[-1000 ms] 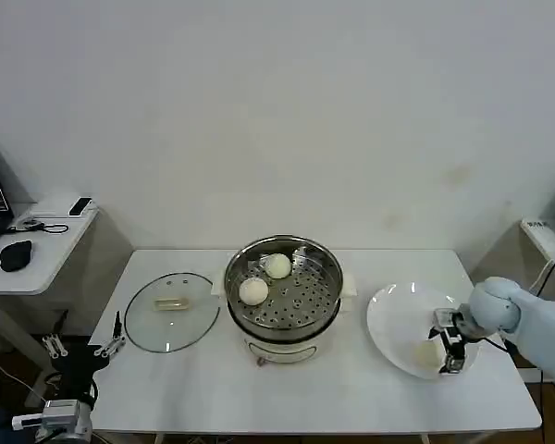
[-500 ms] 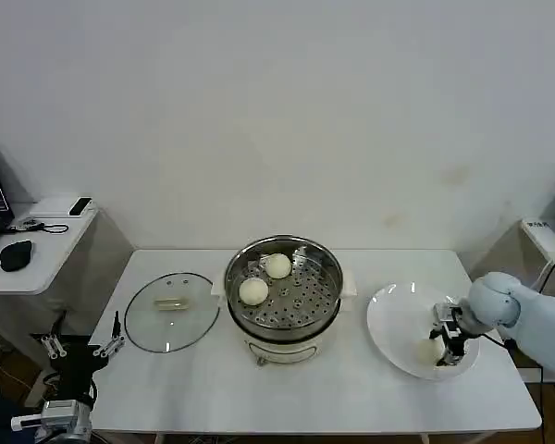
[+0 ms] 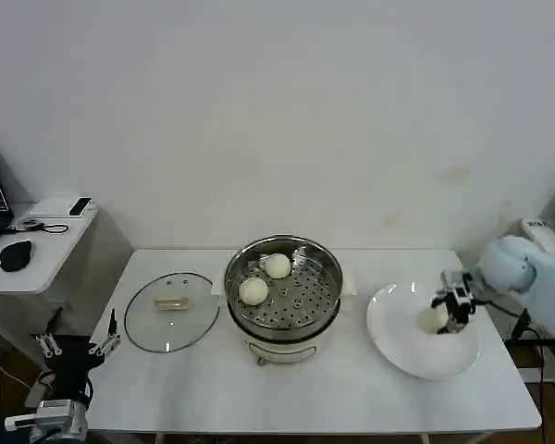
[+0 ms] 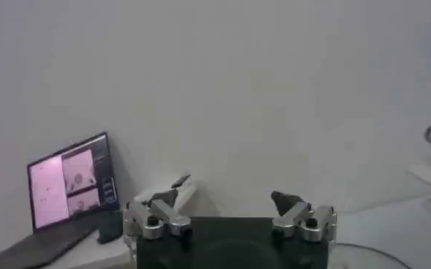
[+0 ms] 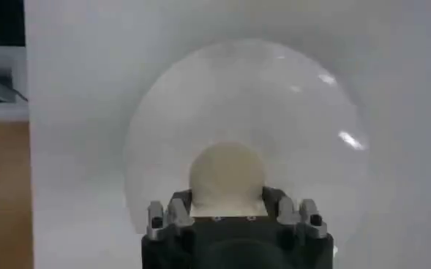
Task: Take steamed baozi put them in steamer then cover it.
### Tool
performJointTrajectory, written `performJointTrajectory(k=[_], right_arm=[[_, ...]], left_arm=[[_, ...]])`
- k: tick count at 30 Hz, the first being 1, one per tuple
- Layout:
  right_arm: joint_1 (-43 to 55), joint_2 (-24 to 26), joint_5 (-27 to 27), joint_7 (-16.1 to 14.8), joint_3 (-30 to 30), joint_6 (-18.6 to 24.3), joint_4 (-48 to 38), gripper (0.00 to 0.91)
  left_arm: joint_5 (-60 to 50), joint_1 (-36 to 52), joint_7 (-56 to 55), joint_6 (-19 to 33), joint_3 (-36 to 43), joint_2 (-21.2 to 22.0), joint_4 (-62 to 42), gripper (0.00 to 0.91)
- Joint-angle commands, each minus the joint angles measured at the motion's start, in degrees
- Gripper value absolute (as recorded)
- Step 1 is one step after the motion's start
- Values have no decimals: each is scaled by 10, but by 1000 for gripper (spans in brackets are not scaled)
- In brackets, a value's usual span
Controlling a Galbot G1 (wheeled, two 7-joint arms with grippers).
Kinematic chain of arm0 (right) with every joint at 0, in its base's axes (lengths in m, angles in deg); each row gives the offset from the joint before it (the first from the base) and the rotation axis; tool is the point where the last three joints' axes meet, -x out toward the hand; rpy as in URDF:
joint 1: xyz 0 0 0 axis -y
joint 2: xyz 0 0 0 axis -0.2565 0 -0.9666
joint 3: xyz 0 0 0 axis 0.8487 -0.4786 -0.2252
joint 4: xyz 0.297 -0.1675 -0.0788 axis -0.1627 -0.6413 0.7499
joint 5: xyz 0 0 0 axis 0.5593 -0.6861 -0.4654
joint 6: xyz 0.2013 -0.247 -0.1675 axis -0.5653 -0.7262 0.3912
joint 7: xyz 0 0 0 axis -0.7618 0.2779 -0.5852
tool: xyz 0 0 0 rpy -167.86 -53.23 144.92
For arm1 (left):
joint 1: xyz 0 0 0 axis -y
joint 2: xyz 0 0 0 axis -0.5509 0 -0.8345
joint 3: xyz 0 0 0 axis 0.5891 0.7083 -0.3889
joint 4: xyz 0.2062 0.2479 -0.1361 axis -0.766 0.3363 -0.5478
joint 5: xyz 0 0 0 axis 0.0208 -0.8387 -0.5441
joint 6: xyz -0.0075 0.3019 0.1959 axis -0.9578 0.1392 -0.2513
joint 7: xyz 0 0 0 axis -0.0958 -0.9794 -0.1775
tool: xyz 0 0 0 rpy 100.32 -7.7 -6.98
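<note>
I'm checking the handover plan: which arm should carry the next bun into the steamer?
The right. The right gripper is already shut on a baozi above the plate, beside the steamer. The left gripper hangs open, high off the table's left edge, near the cover.

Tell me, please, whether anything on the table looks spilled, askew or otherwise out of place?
Nothing stands out. Two baozi sit on the tray in the steamer, the cover lies flat on the table beside it, and the right gripper holds a baozi above the white plate. Nothing is spilled or tipped.
</note>
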Motion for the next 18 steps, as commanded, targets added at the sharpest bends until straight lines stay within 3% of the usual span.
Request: performJointTrajectory(k=[1,8,18], right_arm=[[180,-28,60,-11,-60,-2,10,665],[341,-132,111,2,-177,-14,8,665],[320,-282,127,26,-209,-34,22,665]], left_arm=[[-1,1,0,0,-1,2,3,907],[1,-10,1,-3,-9,6,25,907],[2,-23,1,-4,-27,13,33,907]])
